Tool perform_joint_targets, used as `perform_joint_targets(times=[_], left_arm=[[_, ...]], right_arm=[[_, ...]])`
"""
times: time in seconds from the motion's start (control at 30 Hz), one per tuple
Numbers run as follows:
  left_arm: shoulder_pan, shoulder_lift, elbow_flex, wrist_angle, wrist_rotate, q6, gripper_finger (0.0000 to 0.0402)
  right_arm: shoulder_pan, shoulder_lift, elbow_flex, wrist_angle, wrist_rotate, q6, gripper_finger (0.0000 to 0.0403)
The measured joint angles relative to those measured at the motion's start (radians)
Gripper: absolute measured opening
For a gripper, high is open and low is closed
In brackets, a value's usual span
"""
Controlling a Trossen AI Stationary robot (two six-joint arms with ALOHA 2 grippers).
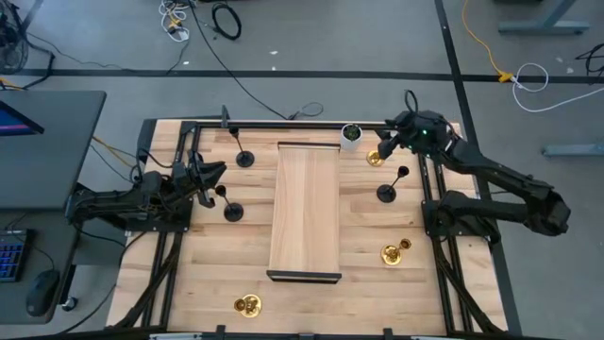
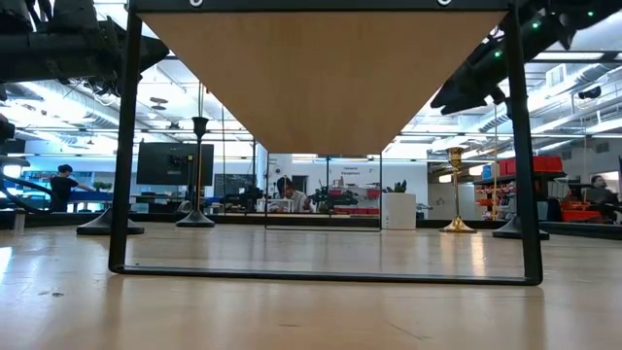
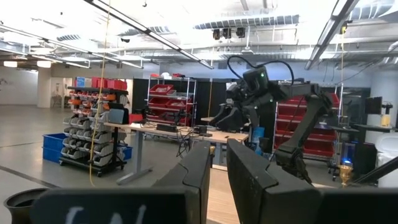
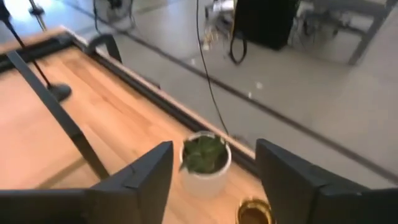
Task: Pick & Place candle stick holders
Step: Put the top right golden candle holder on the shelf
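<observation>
Right gripper (image 4: pixel 214 180) hovered at the far right corner, just right of the central raised wooden shelf (image 1: pixel 305 203), fingers spread wide, nothing between them. Directly under it stood a gold candle holder (image 1: pixel 375 157), cup visible beside the small white pot with plant (image 4: pixel 205 163). Judged step: releasing or lining up on that gold holder; to do it well, keep the jaws vertical over the stem, clear of the pot, and lift straight so the base doesn't tip.

Left gripper (image 1: pixel 209 174) sat left of the shelf, raised, fingers nearly together; I couldn't tell whether it gripped anything.

Other holders, relative to the shelf: a black one (image 1: pixel 243 156) near its far left corner, another black (image 1: pixel 231 210) just left of its middle, a third black (image 1: pixel 387 192) right of it. A gold one (image 1: pixel 394 252) stood to the right near the front end, another gold (image 1: pixel 247 304) lay front left. None was on the shelf.
</observation>
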Motion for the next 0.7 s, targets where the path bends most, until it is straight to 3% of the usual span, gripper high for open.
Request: perform_joint_targets(times=[0.27,0.7], left_arm=[[0.000,0.000,0.000,0.000,0.000,0.000,0.0055],[0.000,0.000,0.000,0.000,0.000,0.000,0.0055]], right_arm=[[0.000,0.044,0.052,-0.179,0.042,0.083,0.0284],[0.001,0.144,0.052,-0.209,0.080,0.055,0.0288]])
